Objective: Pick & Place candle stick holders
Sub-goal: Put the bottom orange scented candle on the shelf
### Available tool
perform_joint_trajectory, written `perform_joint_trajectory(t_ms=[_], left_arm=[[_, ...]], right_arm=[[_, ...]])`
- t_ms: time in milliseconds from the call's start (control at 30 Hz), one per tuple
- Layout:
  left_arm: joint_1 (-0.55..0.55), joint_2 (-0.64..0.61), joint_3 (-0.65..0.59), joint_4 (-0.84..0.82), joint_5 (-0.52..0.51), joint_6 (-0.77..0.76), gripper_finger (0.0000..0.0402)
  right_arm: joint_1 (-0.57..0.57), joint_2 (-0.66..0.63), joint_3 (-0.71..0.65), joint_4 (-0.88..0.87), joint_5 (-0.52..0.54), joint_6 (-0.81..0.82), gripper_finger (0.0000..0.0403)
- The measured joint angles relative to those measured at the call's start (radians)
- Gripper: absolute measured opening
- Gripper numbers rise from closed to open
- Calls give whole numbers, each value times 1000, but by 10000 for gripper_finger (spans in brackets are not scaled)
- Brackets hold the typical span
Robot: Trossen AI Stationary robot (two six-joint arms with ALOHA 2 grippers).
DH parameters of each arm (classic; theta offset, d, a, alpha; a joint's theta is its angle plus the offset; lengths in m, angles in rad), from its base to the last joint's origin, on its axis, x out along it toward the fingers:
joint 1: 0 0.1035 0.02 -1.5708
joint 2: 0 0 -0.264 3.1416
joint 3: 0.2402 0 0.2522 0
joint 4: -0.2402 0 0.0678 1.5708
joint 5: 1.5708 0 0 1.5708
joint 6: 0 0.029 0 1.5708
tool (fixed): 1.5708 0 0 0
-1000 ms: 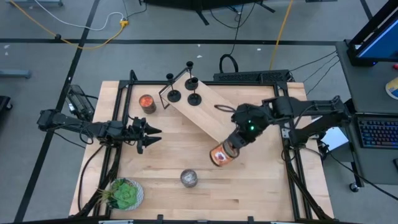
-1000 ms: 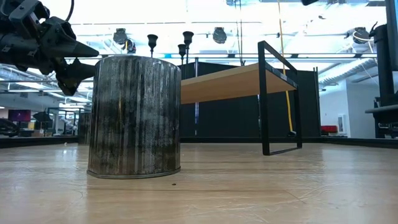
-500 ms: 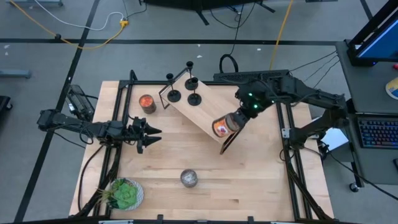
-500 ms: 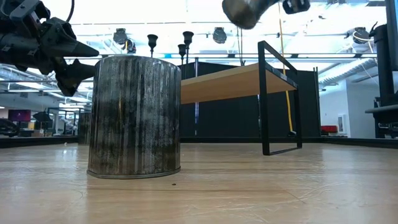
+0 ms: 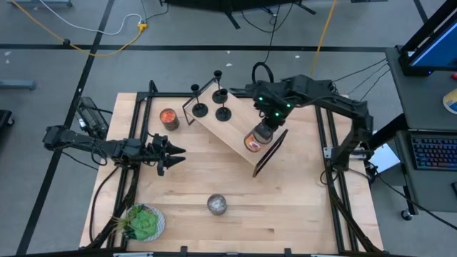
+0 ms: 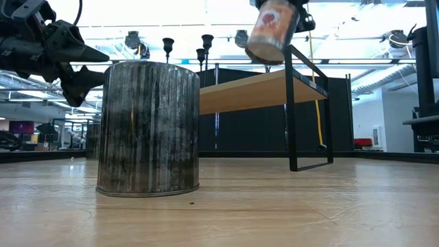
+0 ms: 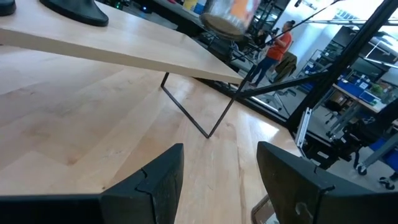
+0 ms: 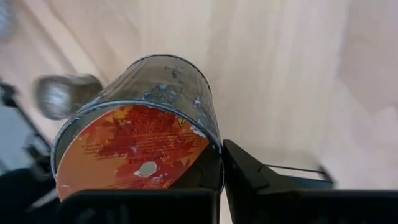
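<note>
Three black candle stick holders point(image 5: 199, 108) point(image 5: 220, 94) point(image 5: 223, 113) stand by their round bases on the far left end of a raised wooden board point(image 5: 225, 132). In the low view their stems and cups point(image 6: 207, 41) rise behind the silver jar. My right gripper point(image 5: 263, 131) is shut on an orange-red glass jar point(image 5: 252, 142) point(image 6: 271, 31) above the board's right end. My left gripper point(image 5: 175, 151) point(image 7: 217, 180) stands open and level at the table's left side, with nothing between its fingers. My right gripper holds the orange-red jar by its rim point(image 8: 214, 152), coming down at a slant from the far right. One finger point(image 8: 249, 174) lies outside the glass wall; the jar hides the other. The jar hangs tilted below the fingers, clear of the board.
A squat silver jar point(image 5: 218, 205) point(image 6: 147, 127) stands near the table's front middle. A second orange-red jar point(image 5: 168, 118) sits at the far left, a green plant point(image 5: 143, 223) at the near left corner. The board's black leg frame point(image 5: 268, 153) slants at its right end. A person point(image 7: 277, 50) stands beyond the table.
My right gripper has carried the orange-red jar from over the table's right middle toward the far edge, to above the board's right end. Its wrist has turned and tipped steeper. The jar stays lifted and has come into the low view from above.
</note>
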Motion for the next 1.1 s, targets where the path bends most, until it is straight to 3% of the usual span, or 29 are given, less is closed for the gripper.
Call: perform_joint_trajectory(t_ms=[333,700,1100], left_arm=[[0,0,0,0,0,0,209],[0,0,0,0,0,0,209],[0,0,0,0,0,0,209]], right_arm=[[5,110,67,-61,35,-93,0],[32,112,67,-57,40,-86,0],[78,139,67,-65,113,-93,0]])
